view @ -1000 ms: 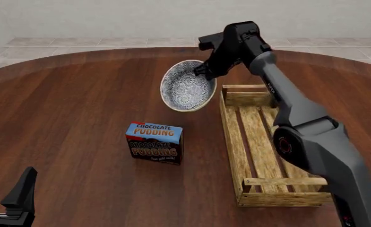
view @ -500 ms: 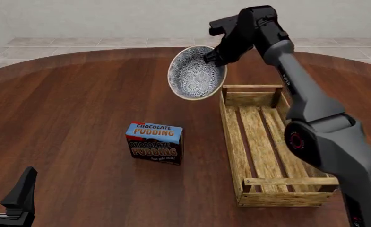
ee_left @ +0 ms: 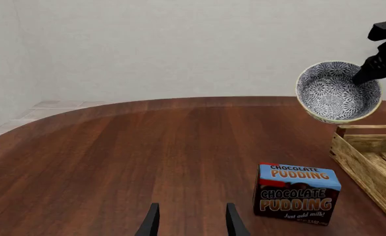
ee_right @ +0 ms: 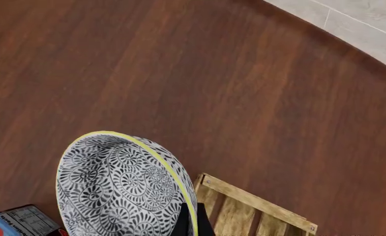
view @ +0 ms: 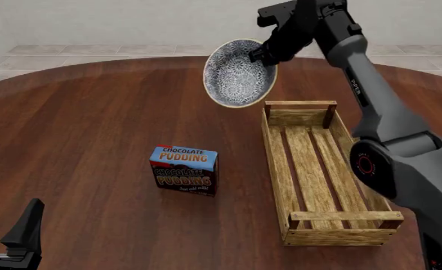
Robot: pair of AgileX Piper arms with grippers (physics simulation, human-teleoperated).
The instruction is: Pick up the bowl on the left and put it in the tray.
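The blue-and-white patterned bowl (view: 238, 73) hangs tilted in the air above the table, just left of the tray's far end, its opening facing the camera. My right gripper (view: 263, 56) is shut on its rim. In the right wrist view the bowl (ee_right: 124, 189) fills the lower part with the rim pinched between the fingers. The left wrist view shows the bowl (ee_left: 337, 92) high up beside the tray's end. The light-wood tray (view: 278, 169) lies lengthwise on the right of the table. My left gripper (view: 7, 236) rests open at the near left corner, holding nothing.
A chocolate pudding box (view: 184, 170) stands on the table left of the tray and below the bowl; it also shows as the pudding box (ee_left: 298, 193) in the left wrist view. The round dark wooden table (view: 93, 124) ends at a tiled floor beyond.
My right arm has lifted the bowl higher and slightly to the right, toward the tray's far end. The left gripper, tray and pudding box have not moved.
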